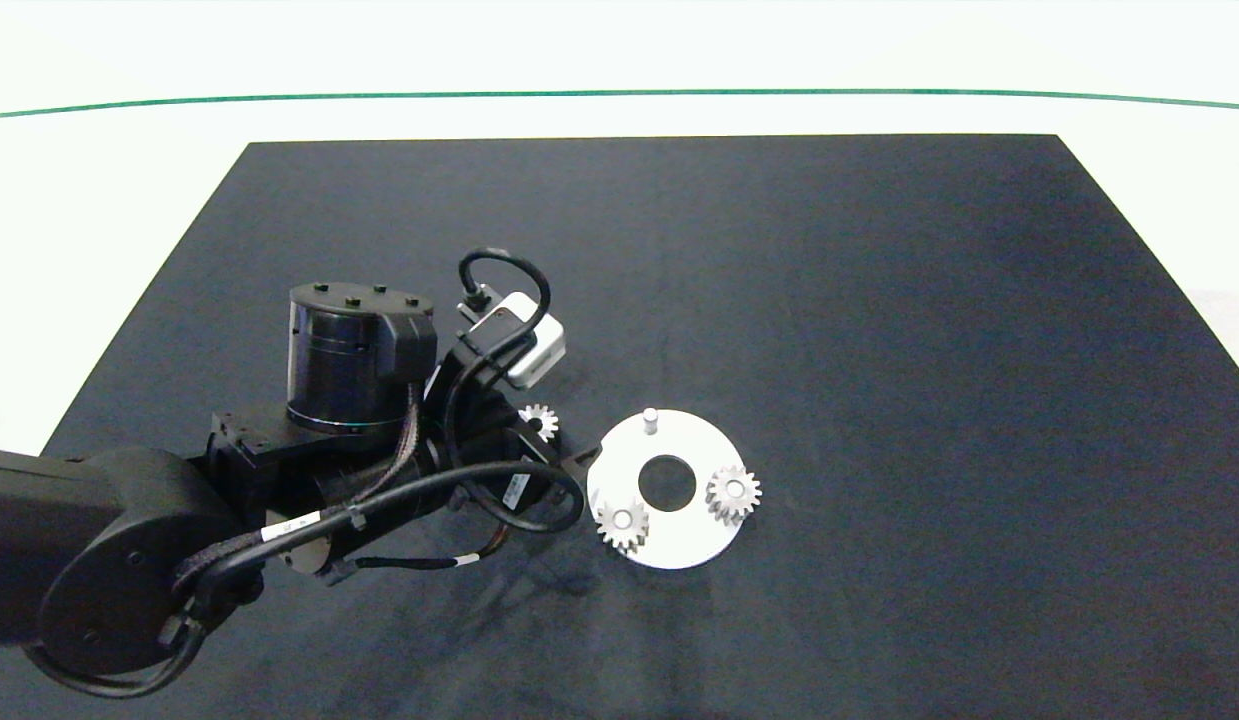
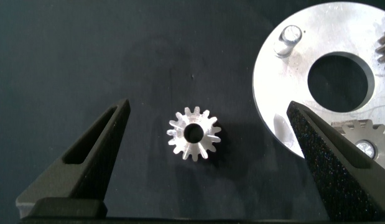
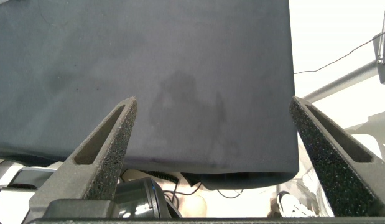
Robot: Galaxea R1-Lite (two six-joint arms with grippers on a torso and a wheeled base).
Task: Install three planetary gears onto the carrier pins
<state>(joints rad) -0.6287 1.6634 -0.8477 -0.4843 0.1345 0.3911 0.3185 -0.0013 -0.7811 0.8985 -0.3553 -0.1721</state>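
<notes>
One planetary gear [image 1: 539, 421] [image 2: 193, 134] lies flat on the black mat, just left of the white disc [image 1: 679, 545] [image 2: 273, 81]. My left gripper [image 2: 208, 107] hovers over it, open, one finger on each side and neither touching. Two more silvery gears [image 1: 622, 523] [image 1: 734, 491] sit on carrier pins on the disc. The third pin [image 1: 650, 419] [image 2: 287, 41] stands bare at the disc's far side. In the left wrist view one finger [image 2: 329, 155] hides part of a seated gear [image 2: 366, 132]. My right gripper [image 3: 212, 102] is open and empty, off at the table's edge and outside the head view.
The left arm [image 1: 359, 400] reaches in from the left and covers the mat's near-left part. The black mat [image 1: 879, 350] stretches to the right and far side, with a white surface around it. Past the mat's edge [image 3: 242, 171], the right wrist view shows cables and clutter.
</notes>
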